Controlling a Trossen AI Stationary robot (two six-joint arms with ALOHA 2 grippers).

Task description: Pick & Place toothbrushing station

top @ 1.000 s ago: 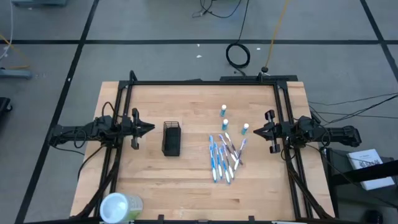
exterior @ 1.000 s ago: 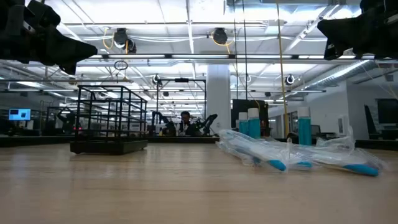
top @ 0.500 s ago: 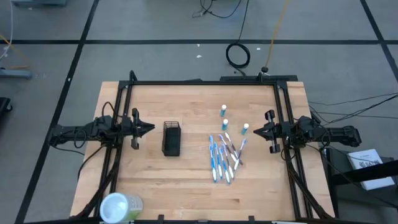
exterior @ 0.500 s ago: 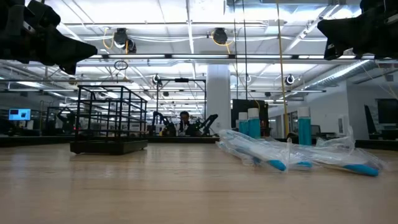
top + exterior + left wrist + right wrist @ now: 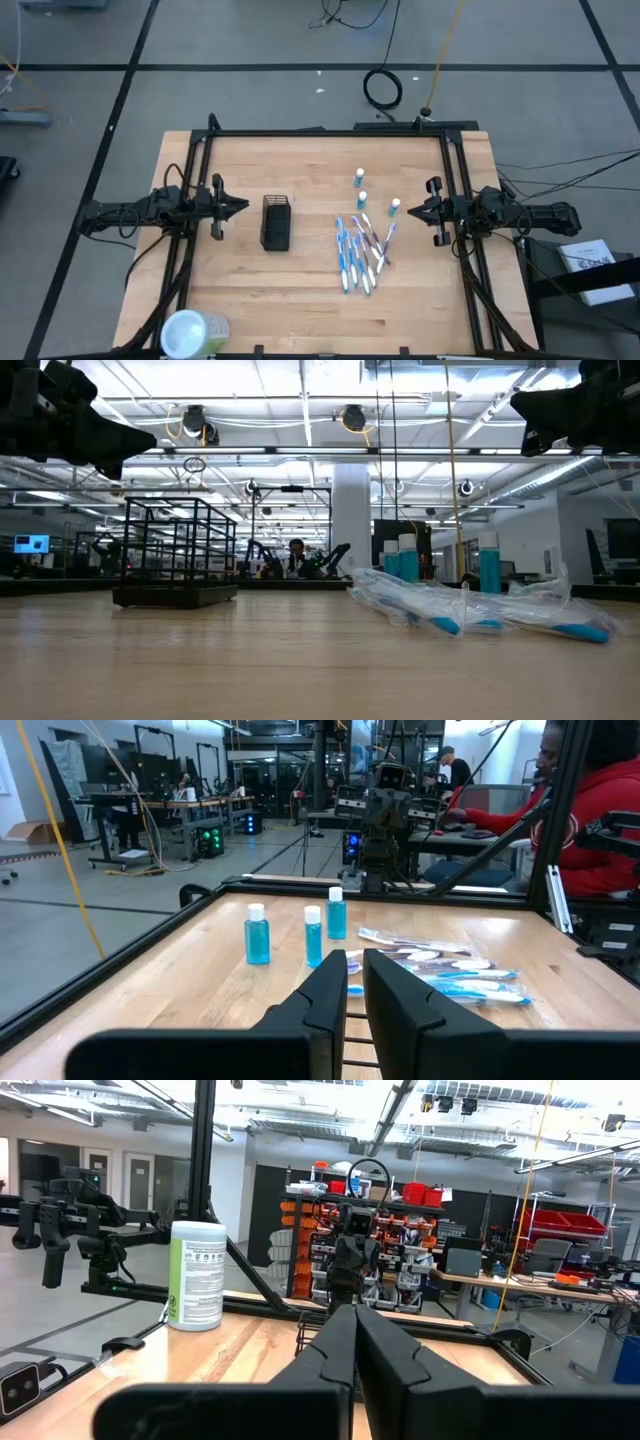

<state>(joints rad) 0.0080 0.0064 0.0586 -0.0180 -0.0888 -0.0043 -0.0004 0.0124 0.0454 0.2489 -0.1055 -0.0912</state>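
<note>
The small black mesh holder [image 5: 275,222] stands upright on its base on the wooden table, left of the middle; it also shows in the low view [image 5: 175,555]. Several slim blue-white and pinkish toothbrushes [image 5: 362,250] lie in a loose heap right of it, in clear wrappers [image 5: 470,610]. Three small blue bottles with white caps [image 5: 362,199] stand beyond the heap [image 5: 257,935]. My left gripper [image 5: 242,206] hovers shut just left of the holder, pointing at it. My right gripper [image 5: 410,211] hovers shut right of the bottles and toothbrushes. Both are empty.
A pale-green round container [image 5: 195,332] stands at the table's near left corner, also in the right wrist view [image 5: 197,1275]. A black frame [image 5: 330,132] runs along the table's far and side edges. A person in red [image 5: 600,810] sits beyond the table's right side.
</note>
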